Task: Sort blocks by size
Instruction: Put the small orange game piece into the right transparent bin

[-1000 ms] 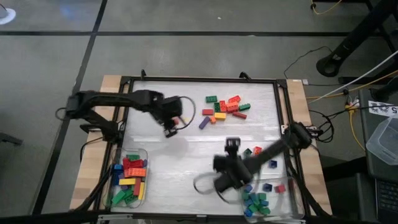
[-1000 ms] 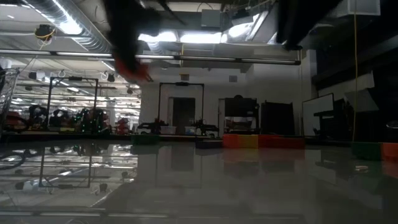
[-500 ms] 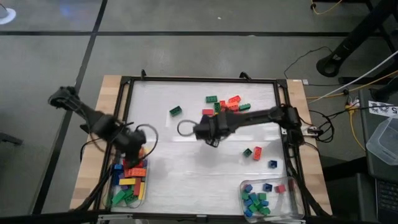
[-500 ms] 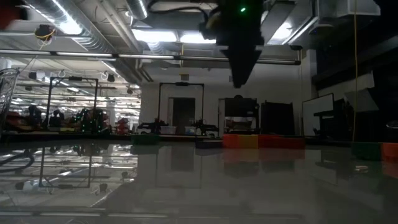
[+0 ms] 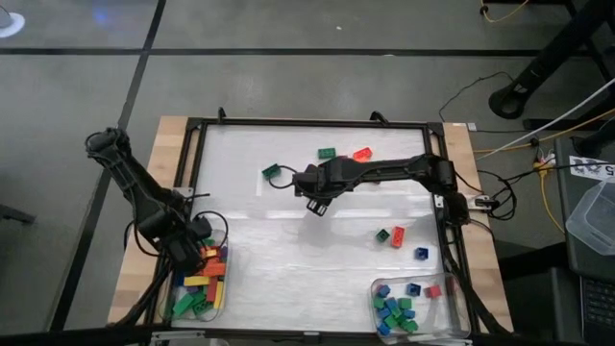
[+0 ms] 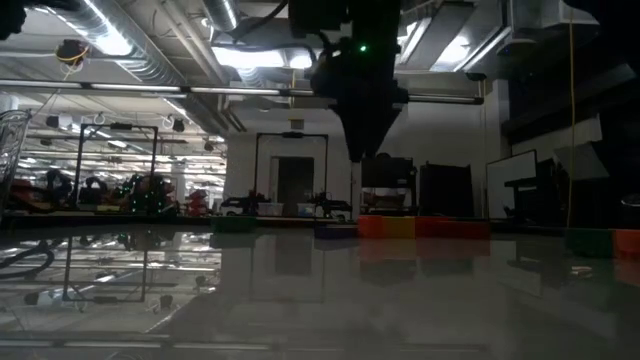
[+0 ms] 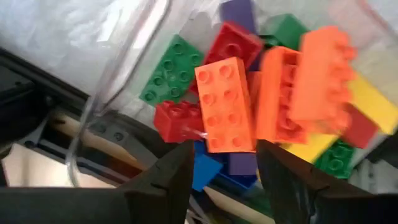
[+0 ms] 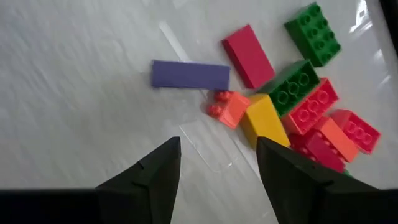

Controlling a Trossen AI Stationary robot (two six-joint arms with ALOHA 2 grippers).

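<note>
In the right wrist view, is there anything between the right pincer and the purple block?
No. In the right wrist view only bare white table lies between the open right pincer and the purple block.

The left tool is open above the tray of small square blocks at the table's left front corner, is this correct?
Not quite. The left tool is open above the tray at that corner, but the left wrist view shows long rectangular blocks in it, not small square ones.
</note>
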